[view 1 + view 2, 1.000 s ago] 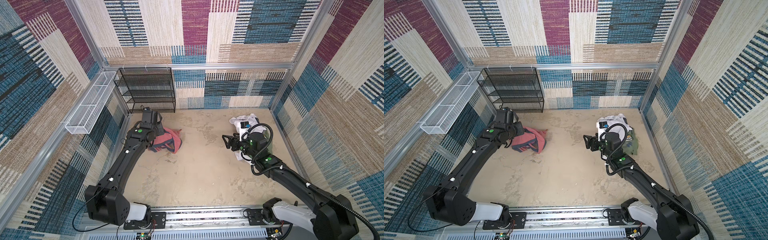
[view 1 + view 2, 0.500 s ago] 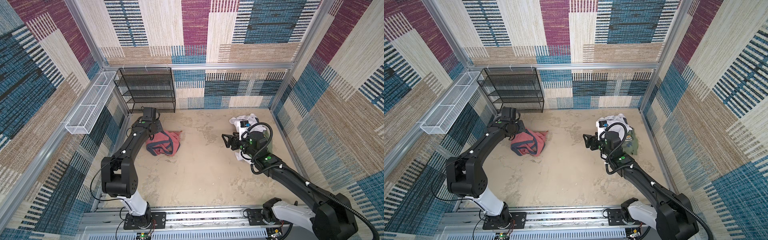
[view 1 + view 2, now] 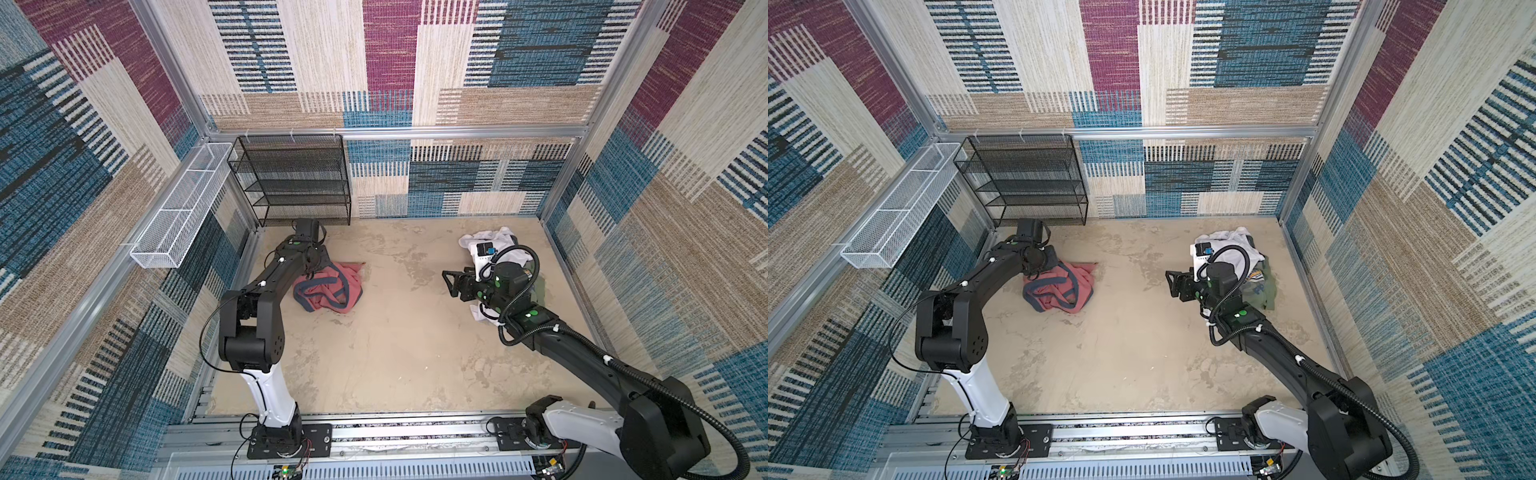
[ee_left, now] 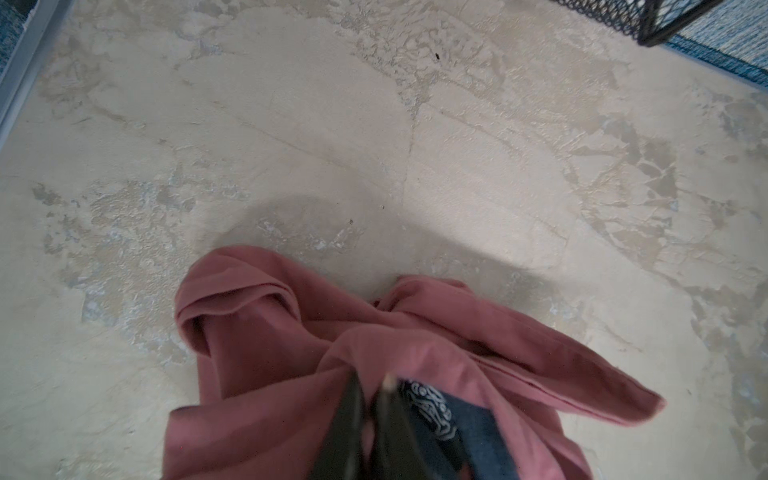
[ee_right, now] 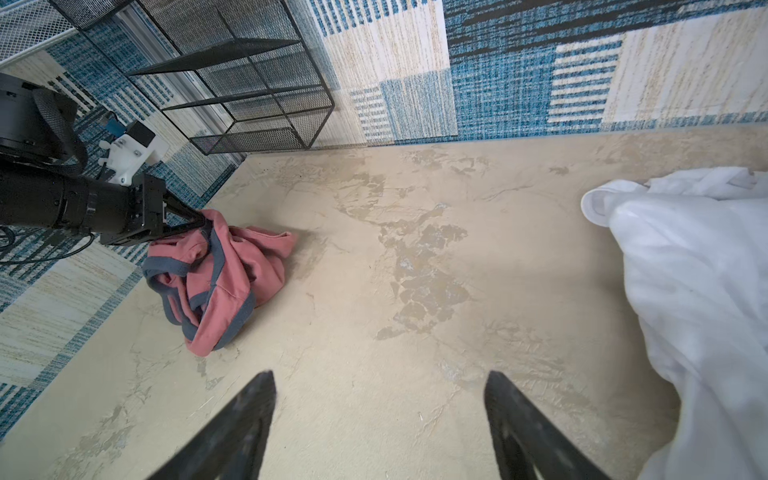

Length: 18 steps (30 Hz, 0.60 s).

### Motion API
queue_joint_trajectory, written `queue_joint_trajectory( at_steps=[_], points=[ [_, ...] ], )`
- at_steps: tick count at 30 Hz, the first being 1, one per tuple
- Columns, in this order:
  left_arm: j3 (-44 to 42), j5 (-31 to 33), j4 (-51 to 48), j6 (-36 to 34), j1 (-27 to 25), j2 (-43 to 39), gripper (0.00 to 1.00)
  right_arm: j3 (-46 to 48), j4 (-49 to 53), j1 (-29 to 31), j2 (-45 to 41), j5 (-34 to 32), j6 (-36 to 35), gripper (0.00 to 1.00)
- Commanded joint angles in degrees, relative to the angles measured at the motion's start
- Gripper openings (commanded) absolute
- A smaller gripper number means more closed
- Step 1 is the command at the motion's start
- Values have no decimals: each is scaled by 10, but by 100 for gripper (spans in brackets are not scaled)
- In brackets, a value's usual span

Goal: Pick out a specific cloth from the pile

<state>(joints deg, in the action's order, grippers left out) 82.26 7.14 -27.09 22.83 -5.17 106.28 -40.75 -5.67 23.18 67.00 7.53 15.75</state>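
The cloth (image 3: 332, 286) (image 3: 1059, 286), salmon-red with grey-blue trim, lies crumpled on the floor at the left. My left gripper (image 3: 1038, 270) points down at its far-left edge. In the left wrist view this gripper (image 4: 372, 376) is blurred, its jaws a narrow slit apart with a fold of the cloth (image 4: 291, 332) in the slit. The pile (image 3: 494, 241) sits at the back right, white on top and olive-green (image 3: 1262, 291) below. My right gripper (image 3: 446, 282) (image 5: 380, 374) hovers just left of the pile, open and empty over bare floor.
A black mesh rack (image 3: 299, 178) stands against the back wall behind the left arm. A white wire basket (image 3: 183, 208) hangs on the left wall. The right arm covers part of the pile's white garment (image 5: 685, 270). Metal frame rails border the floor.
The left arm has folded, elbow drawn back toward its base, and the wrist has stayed in about the same place. The cloth has settled lower on the floor. The right arm is still.
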Motion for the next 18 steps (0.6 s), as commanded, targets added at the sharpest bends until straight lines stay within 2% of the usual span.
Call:
queue_joint_trajectory(
  at_steps=[1,6,11,15,18],
  points=[
    [-9,-14,23,13,0,-16,39,-3,-10,0,-3,8,1,82],
    [-13,-18,20,-4,-17,-57,44,-5,-11,0,3,11,2,82],
    [-22,23,5,-44,-82,-100,44,-4,-14,0,-4,16,6,82],
    [-20,35,-6,-52,-142,-95,46,6,-17,0,-14,18,8,82],
    [-9,15,-6,-43,-165,-64,55,9,-13,0,-19,18,10,82]
  ],
)
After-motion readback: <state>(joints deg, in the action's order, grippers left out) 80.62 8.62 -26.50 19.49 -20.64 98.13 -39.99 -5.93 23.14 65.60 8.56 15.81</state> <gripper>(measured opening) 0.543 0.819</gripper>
